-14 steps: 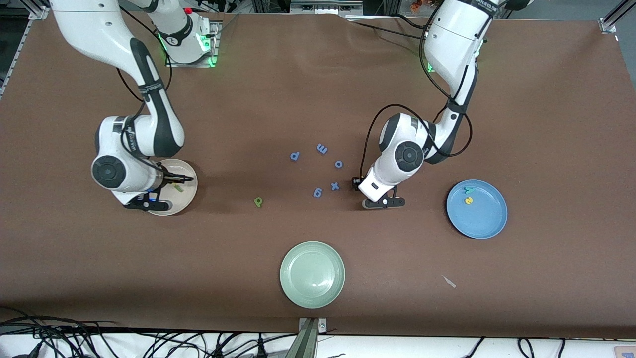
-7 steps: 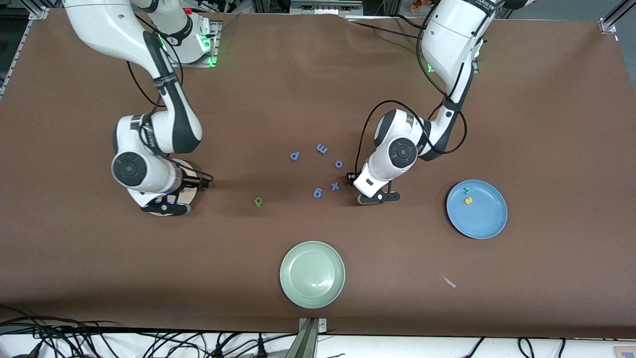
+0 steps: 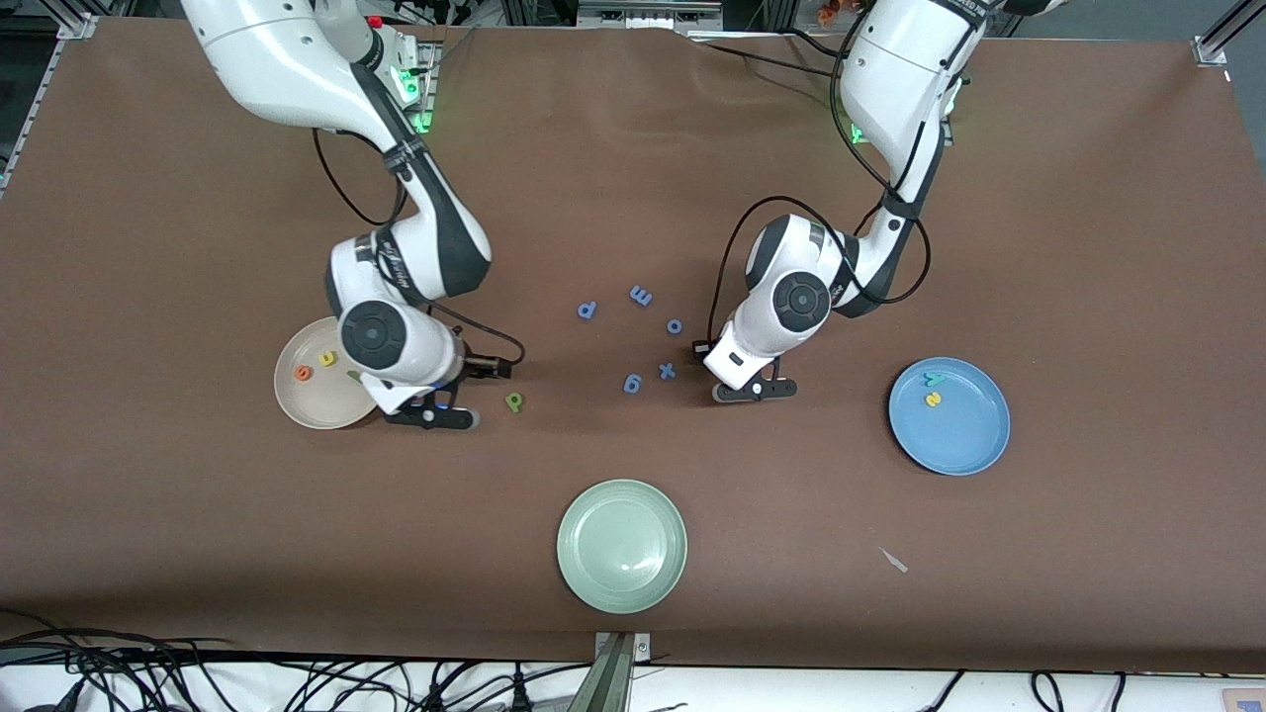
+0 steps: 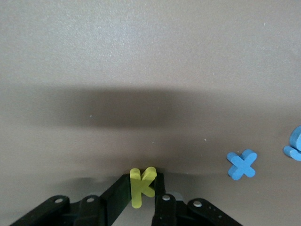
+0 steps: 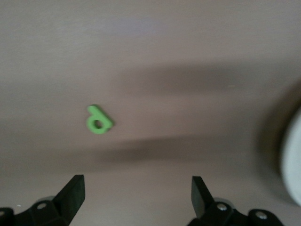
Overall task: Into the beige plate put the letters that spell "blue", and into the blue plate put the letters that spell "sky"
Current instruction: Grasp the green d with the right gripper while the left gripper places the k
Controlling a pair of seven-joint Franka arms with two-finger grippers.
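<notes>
Front view: pale green plate (image 3: 621,546) nearest, smooth, holding nothing; blue plate (image 3: 949,415) carries yellow s (image 3: 932,400) and teal y (image 3: 932,378); beige plate (image 3: 309,396) carries orange e (image 3: 303,373) and yellow u (image 3: 326,358); my left gripper (image 4: 141,200) pinches yellow k (image 4: 141,186); my right gripper (image 5: 136,195) spread wide over green b (image 5: 98,121).

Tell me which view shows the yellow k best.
The left wrist view: the yellow k stands clear between the shut fingers of the left gripper. In the front view the left gripper hides it. The right wrist view shows none of it, only the green b.
</notes>
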